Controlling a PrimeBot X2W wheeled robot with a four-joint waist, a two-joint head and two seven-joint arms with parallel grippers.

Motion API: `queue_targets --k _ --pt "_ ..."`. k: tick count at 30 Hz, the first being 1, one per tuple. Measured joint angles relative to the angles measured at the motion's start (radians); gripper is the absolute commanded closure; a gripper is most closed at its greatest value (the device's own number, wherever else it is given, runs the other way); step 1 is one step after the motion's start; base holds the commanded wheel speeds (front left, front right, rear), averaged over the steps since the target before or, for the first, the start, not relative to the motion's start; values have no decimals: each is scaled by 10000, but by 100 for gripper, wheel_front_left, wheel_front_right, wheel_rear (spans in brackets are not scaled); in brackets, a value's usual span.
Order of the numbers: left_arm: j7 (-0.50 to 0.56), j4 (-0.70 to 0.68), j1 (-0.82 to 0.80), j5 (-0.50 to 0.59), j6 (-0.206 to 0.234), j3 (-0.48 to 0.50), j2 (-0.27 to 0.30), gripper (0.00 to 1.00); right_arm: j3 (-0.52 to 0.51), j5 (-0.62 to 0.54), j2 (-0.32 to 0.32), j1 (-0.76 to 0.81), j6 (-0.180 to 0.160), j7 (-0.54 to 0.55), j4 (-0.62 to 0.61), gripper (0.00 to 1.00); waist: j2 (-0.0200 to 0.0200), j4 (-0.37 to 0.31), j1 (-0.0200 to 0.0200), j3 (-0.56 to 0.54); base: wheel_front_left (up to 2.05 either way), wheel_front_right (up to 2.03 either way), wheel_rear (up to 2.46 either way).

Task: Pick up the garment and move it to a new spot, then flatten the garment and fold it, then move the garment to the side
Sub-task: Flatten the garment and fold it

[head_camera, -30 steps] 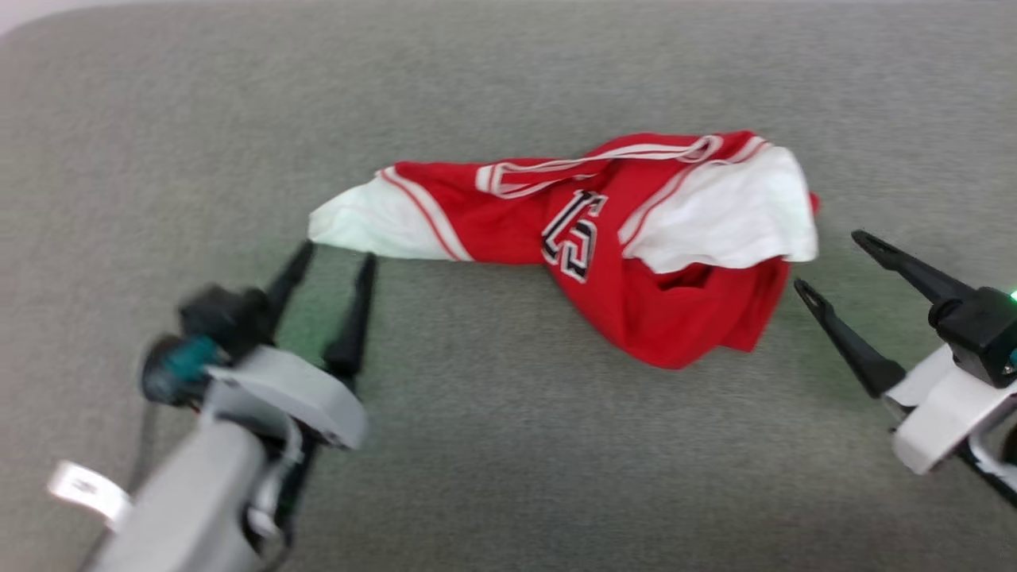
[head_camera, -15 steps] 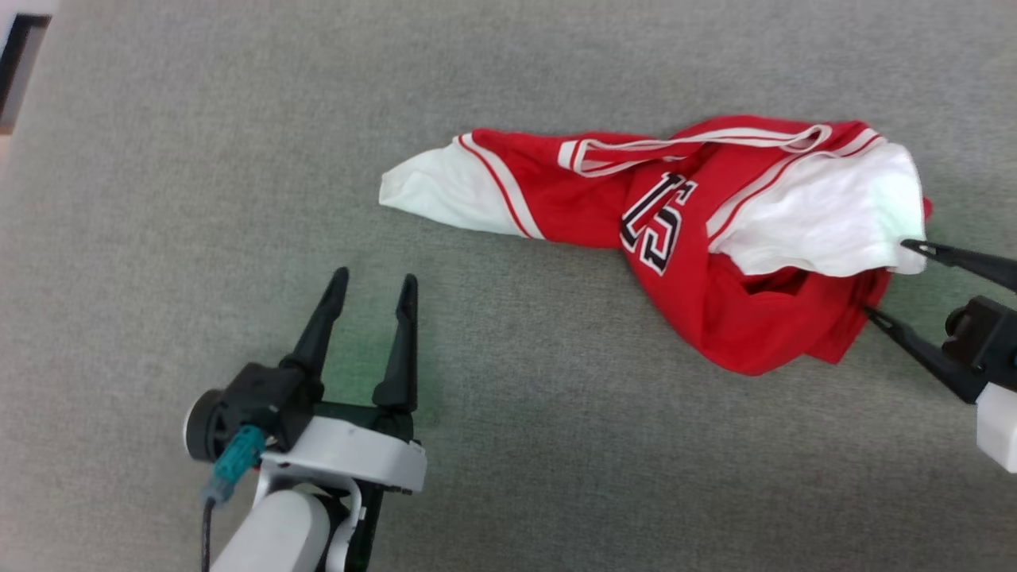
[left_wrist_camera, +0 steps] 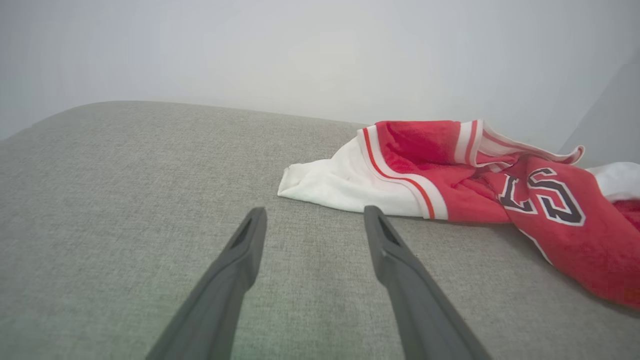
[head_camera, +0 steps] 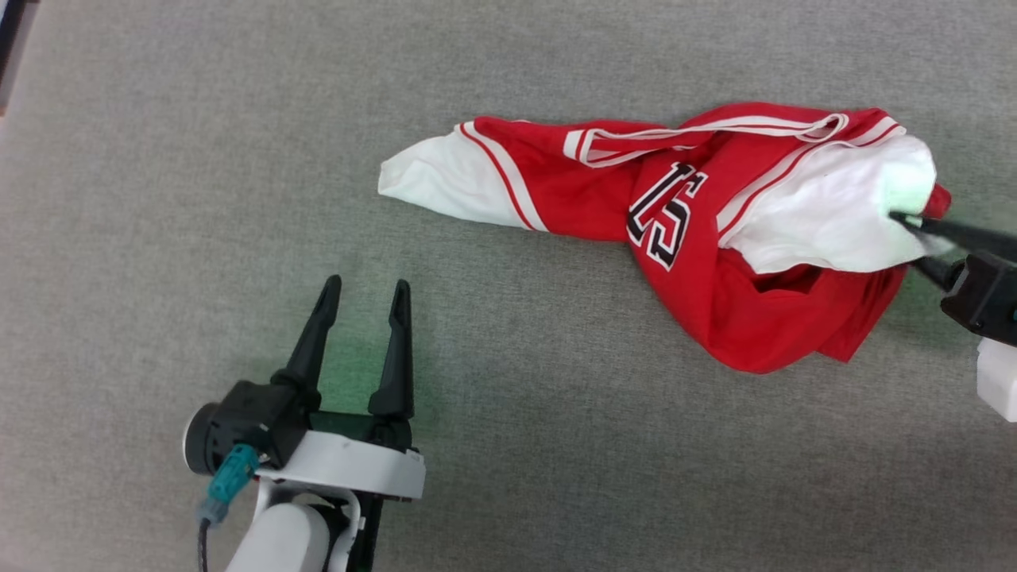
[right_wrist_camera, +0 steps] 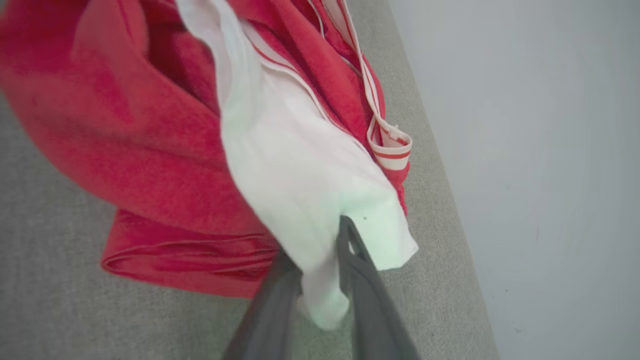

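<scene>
The garment (head_camera: 683,230), a red jersey with white sleeve panels and a black-and-white number, lies crumpled on the grey surface, stretching from centre to right. My right gripper (head_camera: 914,234) is shut on its white right sleeve at the edge; the right wrist view shows the white cloth (right_wrist_camera: 310,190) pinched between my two dark fingers (right_wrist_camera: 357,260). My left gripper (head_camera: 364,287) stands open at the lower left, below the jersey's other white sleeve (head_camera: 433,179) and apart from it. In the left wrist view that sleeve (left_wrist_camera: 340,182) lies just beyond my spread fingertips (left_wrist_camera: 310,220).
A grey fabric-covered surface (head_camera: 199,159) spreads under everything. A pale wall (left_wrist_camera: 300,50) rises behind its far edge. A dark object (head_camera: 8,40) shows past the surface's upper left corner.
My right gripper has closed on the white sleeve edge, having been open around it half a second ago. The camera has shifted; my left gripper has pulled back from the left sleeve since a second ago.
</scene>
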Motion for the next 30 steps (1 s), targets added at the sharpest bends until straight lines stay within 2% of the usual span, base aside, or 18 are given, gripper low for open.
queue_targets --k 6,10,17,19,22,25,30 --pt "0 167 24 303 -349 307 -222 0 205 -2 42 -215 0 -84 324 100 0 -238 0 -96 0 0 0" --pt "0 198 61 472 -506 481 -339 0 203 13 -257 -247 0 -84 472 100 0 -412 0 -154 0 0 0" --pt "0 157 160 648 -721 759 -506 0 -690 541 -828 -54 0 -485 1839 100 0 -672 0 -103 0 0 0" --pt "0 184 143 677 -838 759 -543 0 -894 721 -798 185 0 -644 2391 100 0 -700 0 -32 0 0 0" --pt "0 245 69 732 -963 782 -596 0 -1323 1871 -566 673 0 -980 3070 100 0 -710 0 74 0 0 0" --pt "0 293 -1 748 -1005 867 -642 0 -1557 1921 -537 763 0 -1229 3452 100 0 -706 1 175 0 0 0" --pt "0 460 -5 823 -1101 965 -719 0 -1716 2096 -217 1134 0 -1034 4226 100 0 -740 0 258 0 0 0"
